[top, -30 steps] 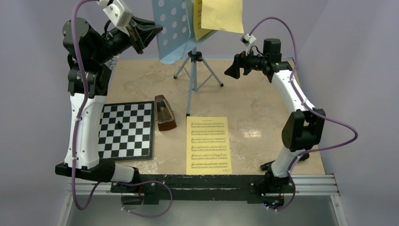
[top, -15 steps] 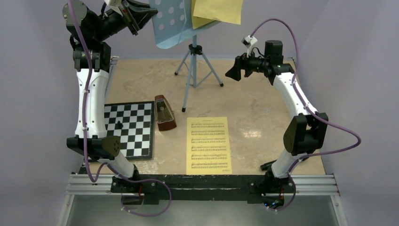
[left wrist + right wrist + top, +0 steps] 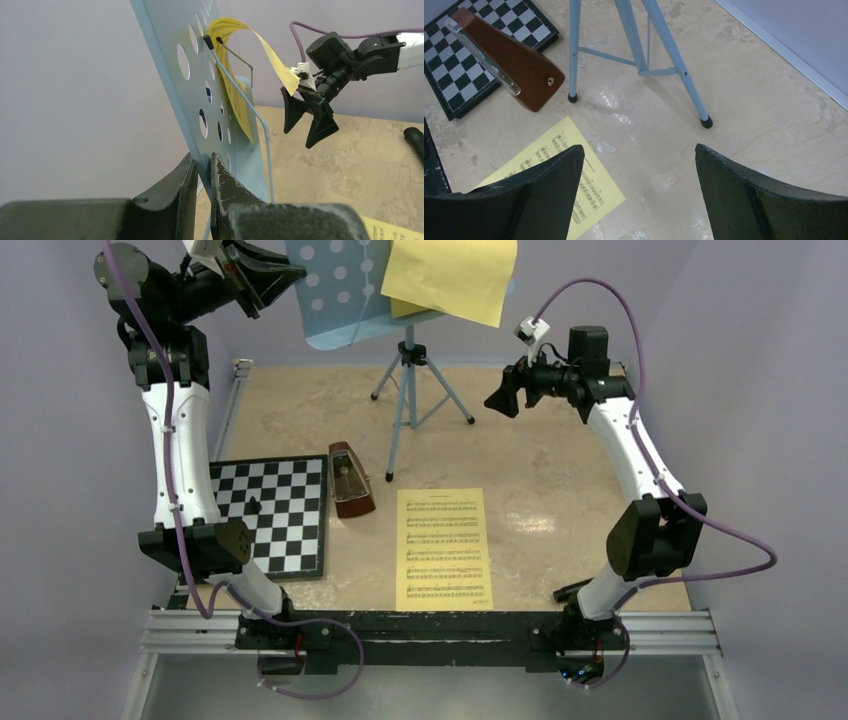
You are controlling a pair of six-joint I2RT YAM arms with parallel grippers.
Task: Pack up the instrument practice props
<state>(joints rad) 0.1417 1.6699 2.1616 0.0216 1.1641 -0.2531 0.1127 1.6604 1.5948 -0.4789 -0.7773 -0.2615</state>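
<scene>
the light-blue music stand [image 3: 335,285] rests on its tripod at 12 o'clock of the table [image 3: 560,470]. a curled yellow sheet [image 3: 450,275] hangs on its punched panel. the left claw [image 3: 202,170] is clamped on the panel's left edge, its fingers nearly together around the thin plate. the right claw [image 3: 639,150] hovers at the stand's 3 o'clock with its fingers wide apart, holding nothing.

on the beige marbled table a flat yellow sheet [image 3: 443,548] lies at 6 o'clock. the brown metronome [image 3: 350,480] stands at its 10 o'clock, just beside the chessboard [image 3: 268,515], which carries a small black piece [image 3: 254,505]. pale lilac walls surround the table.

compared with a second ago, we see the left arm reaching farther out and the panel carried toward 9 o'clock. the things on the table lie as before.
</scene>
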